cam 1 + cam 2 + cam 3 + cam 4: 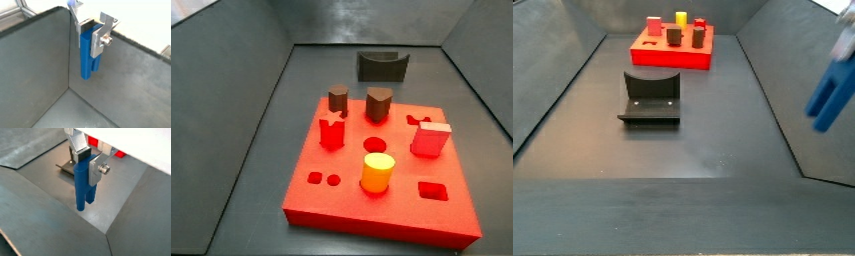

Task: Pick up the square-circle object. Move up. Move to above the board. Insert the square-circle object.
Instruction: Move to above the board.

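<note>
You've got the blue square-circle object [85,187] clamped in the gripper [89,163] and lifted clear of the floor, but travel to the board [673,53] and insertion remain

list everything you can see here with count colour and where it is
board: 1, bright red, flat on the grey floor at the far end of the bin from the claw
pegs on the board: 5; dark brown cylinder, dark brown triangular peg, red star-shaped peg, red-and-white block, yellow-orange cylinder
open holes in the board: round hole, square hole, a small square and a small circle, an irregular one
fixture: 1, dark, on the floor between the board and the near end
blue piece: 1, long, hanging upright, clear of the floor
claw: 1, silver fingers, raised, closed on the blue piece's top
</note>
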You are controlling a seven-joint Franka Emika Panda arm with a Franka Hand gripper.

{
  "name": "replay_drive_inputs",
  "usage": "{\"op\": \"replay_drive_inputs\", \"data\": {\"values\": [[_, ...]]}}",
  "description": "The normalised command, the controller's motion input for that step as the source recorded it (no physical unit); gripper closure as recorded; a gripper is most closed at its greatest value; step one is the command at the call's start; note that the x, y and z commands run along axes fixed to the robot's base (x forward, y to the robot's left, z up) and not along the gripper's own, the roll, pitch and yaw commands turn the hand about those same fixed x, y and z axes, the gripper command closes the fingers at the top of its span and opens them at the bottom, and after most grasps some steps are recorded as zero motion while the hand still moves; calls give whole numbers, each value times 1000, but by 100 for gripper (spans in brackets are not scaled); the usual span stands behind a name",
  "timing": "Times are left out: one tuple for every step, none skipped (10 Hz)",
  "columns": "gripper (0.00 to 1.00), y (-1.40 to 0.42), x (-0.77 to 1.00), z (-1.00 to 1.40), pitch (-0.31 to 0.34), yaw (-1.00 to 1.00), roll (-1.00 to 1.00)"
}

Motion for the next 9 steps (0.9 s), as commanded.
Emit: {"op": "replay_drive_inputs", "data": {"values": [[100, 38, -77, 624, 82, 19, 34], [100, 27, -34, 408, 89, 19, 20], [100, 21, -18, 245, 96, 15, 12], [100, -1000, 227, 121, 538, 344, -42], [100, -1000, 230, 107, 511, 336, -20], [100, -1000, 229, 114, 368, 229, 17], [100, -1000, 229, 113, 235, 132, -10], [100, -1000, 230, 114, 141, 79, -7], [100, -1000, 229, 118, 67, 38, -12]]}}
